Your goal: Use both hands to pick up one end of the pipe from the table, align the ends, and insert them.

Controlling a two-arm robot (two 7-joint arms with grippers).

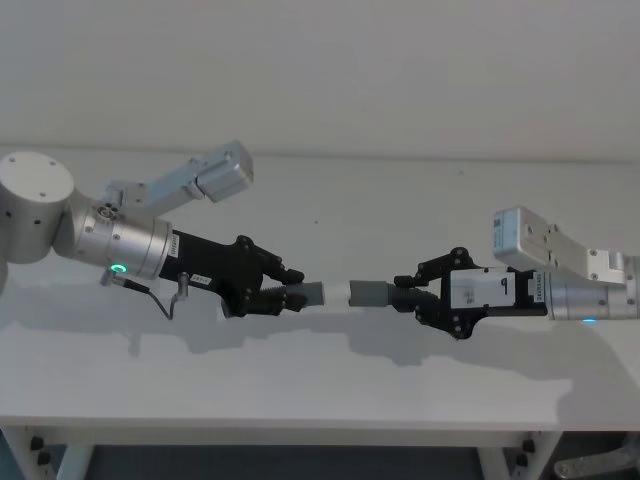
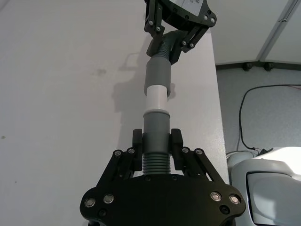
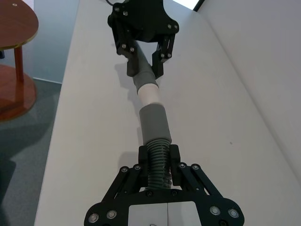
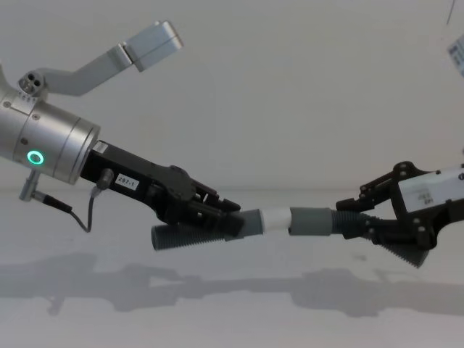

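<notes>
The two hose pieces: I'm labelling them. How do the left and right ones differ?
The left piece ends in a white spigot; the right piece ends in a plain grey cuff. The left claw grips the left piece from the left; the right claw grips the right piece from the right. Both are ribbed, dark grey, cuffs facing.

The head camera looked down at the table (image 1: pixel 300 390), the chest camera low across it; each wrist camera faced along its pipe (image 2: pixel 155 162) closely; all shared the ends (image 1: pixel 345 293)
</notes>
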